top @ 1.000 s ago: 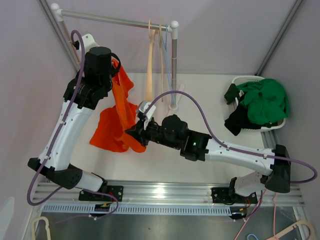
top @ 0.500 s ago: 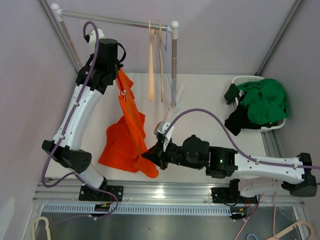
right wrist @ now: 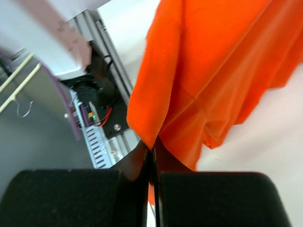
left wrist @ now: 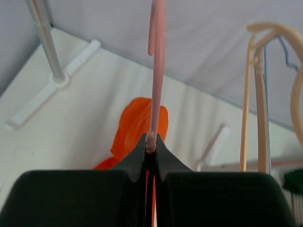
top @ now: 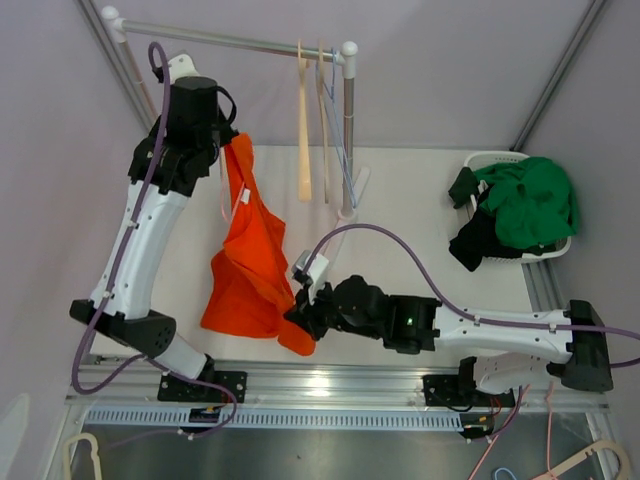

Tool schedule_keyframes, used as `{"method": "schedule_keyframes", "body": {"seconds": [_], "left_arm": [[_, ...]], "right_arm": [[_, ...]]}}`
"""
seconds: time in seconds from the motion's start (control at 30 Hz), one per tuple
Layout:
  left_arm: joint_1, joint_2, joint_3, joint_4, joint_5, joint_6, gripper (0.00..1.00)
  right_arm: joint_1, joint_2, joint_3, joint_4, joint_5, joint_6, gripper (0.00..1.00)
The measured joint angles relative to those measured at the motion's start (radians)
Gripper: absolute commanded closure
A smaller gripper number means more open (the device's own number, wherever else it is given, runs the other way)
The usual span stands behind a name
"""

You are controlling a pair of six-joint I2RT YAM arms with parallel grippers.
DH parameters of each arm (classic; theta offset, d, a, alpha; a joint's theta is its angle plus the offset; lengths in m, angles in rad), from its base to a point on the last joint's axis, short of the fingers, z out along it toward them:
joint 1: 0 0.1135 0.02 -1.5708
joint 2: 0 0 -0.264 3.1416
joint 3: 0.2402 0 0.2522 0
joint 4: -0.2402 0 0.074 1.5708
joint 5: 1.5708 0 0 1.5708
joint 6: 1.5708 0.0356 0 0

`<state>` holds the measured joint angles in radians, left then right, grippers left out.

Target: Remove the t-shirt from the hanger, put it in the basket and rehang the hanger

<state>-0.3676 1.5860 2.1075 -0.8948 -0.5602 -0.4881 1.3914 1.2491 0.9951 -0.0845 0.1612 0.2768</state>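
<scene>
Open bench point(top: 410, 190) lies between rack post point(top: 348, 120) and far-right basket point(top: 490, 157); the hanging t-shirt point(top: 255, 260) blocks the left, and hangers point(top: 303, 140) crowd the rail point(top: 220, 40).

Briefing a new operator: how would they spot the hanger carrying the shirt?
Find the clothes rail at the back. Near its left end, the left gripper pinches a pink hanger holding the orange t-shirt. The other hangers hang bare on the rail.

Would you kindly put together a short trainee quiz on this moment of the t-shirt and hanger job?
1. True or false: the left tool is shut on the pink hanger.
2. What does the right tool pinch? A) the orange t-shirt B) a blue towel C) a cup
3. Fill in: the green garment lies in the white ____.
Key: 1 true; 2 A; 3 basket.
</scene>
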Motion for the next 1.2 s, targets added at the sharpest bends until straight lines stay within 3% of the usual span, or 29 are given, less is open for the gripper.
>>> {"method": "schedule_keyframes", "body": {"seconds": [0.2,0.4,0.6,0.73,0.87,1.07,1.2], "left_arm": [[-0.053,-0.29,-0.34,0.021,0.182,-0.032,0.99],[-0.136,-0.607,-0.559,0.043,0.286,-0.039,0.99],[-0.135,-0.828,-0.615,-0.02,0.293,-0.023,0.99],[-0.13,-0.798,-0.487,-0.097,0.219,0.025,0.99],[-0.103,-0.736,-0.436,-0.105,0.239,0.065,0.99],[-0.066,-0.624,-0.435,-0.094,0.338,0.09,0.99],[-0.037,-0.545,-0.435,-0.037,0.403,0.097,0.99]], "right_arm": [[-0.151,0.013,0.024,-0.002,0.001,-0.001,1.0],[-0.245,0.008,0.031,-0.014,0.048,0.0,1.0],[-0.249,-0.047,0.023,-0.097,0.125,0.002,1.0],[-0.308,-0.171,0.018,-0.161,0.181,-0.001,1.0],[-0.529,-0.262,0.033,-0.195,0.159,-0.01,1.0],[-0.954,-0.163,0.19,-0.212,-0.077,-0.002,1.0],[-1.102,-0.053,0.364,-0.217,-0.19,-0.022,1.0]]}}
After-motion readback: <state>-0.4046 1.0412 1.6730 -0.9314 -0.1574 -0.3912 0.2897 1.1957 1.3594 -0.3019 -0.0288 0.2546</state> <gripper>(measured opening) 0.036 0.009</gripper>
